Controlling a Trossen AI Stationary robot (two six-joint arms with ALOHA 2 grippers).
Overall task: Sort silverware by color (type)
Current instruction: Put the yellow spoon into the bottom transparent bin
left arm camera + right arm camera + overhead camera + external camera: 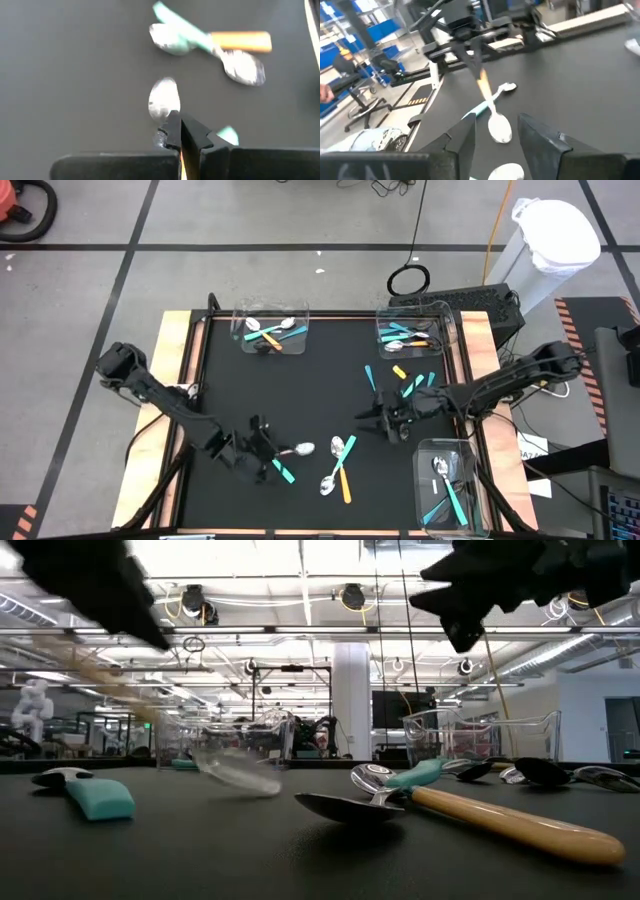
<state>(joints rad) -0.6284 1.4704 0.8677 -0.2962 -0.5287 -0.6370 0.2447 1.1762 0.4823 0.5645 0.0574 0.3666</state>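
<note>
High view is showing the black table (300, 390) with the two arms reaching in from both sides. The left gripper (268, 448) is sitting near the front edge of the table, and its fingers (176, 131) are pressed together, pinching the orange handle of a spoon (164, 97); the left wrist view is showing the silver bowl of this spoon just in front of the fingertips. Just beside this gripper a teal-handled piece (284, 470) is lying on the table. A little to the right, a teal spoon (339, 455) and an orange spoon (342, 477) are lying crossed and touching each other. The right gripper (392, 423) is hovering on the right half of the table with its fingers spread and nothing between them. Behind it some teal and orange pieces (405, 380) are lying loose. More silverware is resting in three clear bins: back left (270, 330), back right (412, 333) and front right (447, 485)
</note>
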